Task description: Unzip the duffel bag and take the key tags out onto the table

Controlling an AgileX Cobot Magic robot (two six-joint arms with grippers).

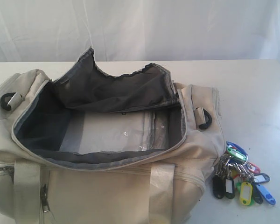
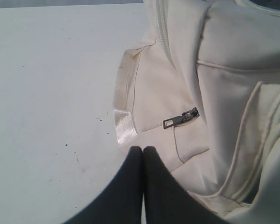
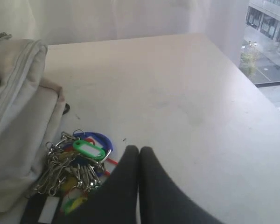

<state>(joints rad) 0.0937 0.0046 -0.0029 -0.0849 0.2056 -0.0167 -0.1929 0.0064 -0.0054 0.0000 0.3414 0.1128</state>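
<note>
The cream duffel bag (image 1: 107, 186) lies on the white table (image 1: 252, 93) with its top unzipped and the dark-lined flap (image 1: 116, 86) folded back, showing the grey inside. The key tags (image 1: 240, 177) lie in a bunch on the table just right of the bag's end; the right wrist view shows the key tags (image 3: 79, 161) beside the bag (image 3: 18, 93). My right gripper (image 3: 139, 149) is shut and empty, above the table next to the tags. My left gripper (image 2: 143, 149) is shut and empty, over the bag's end (image 2: 214, 93) near a side zipper pull (image 2: 179, 119). Neither gripper shows in the exterior view.
A pale webbing strap (image 2: 123, 100) lies on the bag's end by the left gripper. A black D-ring (image 1: 205, 119) sits on the bag's right end. Bare table (image 3: 177, 93) stretches beyond the tags to an edge by a window (image 3: 266, 42).
</note>
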